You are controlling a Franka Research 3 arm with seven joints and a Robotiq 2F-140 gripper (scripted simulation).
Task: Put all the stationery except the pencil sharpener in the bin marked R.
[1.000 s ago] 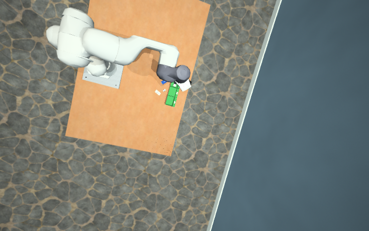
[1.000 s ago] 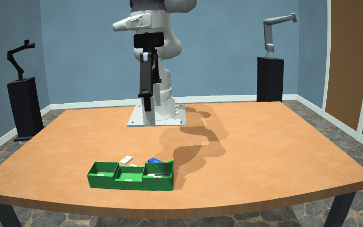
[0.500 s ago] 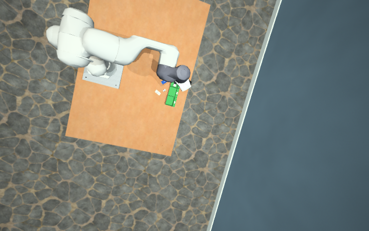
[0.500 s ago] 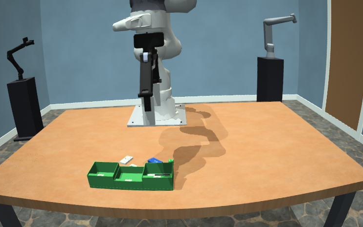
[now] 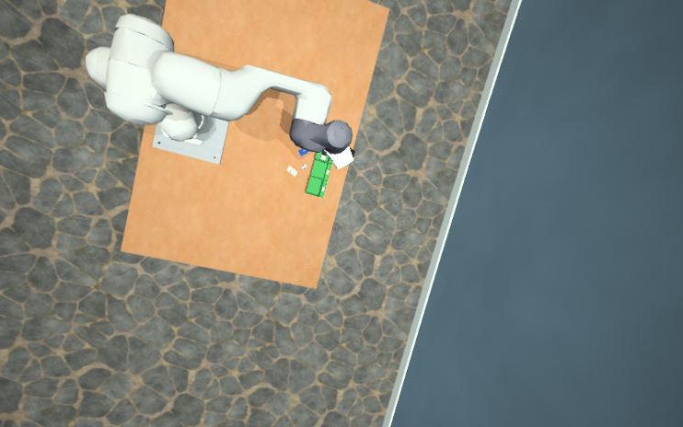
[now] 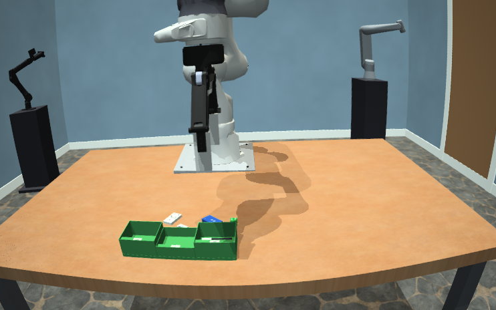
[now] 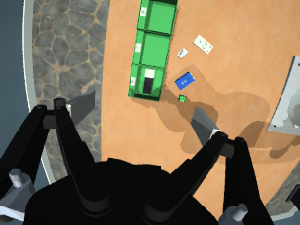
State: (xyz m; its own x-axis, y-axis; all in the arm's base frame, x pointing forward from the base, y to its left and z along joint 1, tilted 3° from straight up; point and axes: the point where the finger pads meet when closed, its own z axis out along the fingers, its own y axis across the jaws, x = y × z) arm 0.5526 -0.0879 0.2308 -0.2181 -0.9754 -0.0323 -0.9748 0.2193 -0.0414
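On the table point(image 6: 357, 200), bin point(image 6: 219, 252) labels are too small to read.

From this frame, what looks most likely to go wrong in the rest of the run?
1. The small loose pieces, a blue item, a tiny green one and two white ones, lie close together beside the green bin row; the open gripper, high above, may nudge a neighbour or the bin wall.
2. They are too small to identify here, so the sharpener could be binned by mistake.
3. The bin row stands near the table edge; a push could shift it.
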